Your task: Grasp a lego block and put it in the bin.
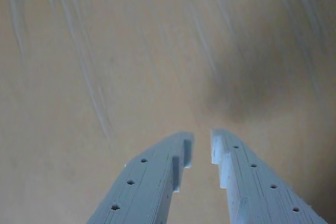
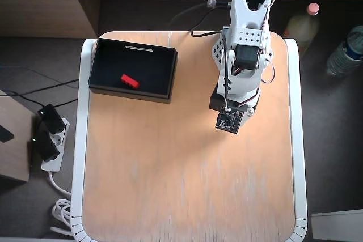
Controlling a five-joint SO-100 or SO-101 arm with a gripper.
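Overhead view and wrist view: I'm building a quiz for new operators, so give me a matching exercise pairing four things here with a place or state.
Things:
1. lego block
2. bin
3. gripper
4. power strip

Descriptions:
A. on the floor, left of the table
B. lying inside the black tray
C. slightly open, empty, over bare wood
D. at the table's upper left corner

Pairs: 1-B, 2-D, 3-C, 4-A
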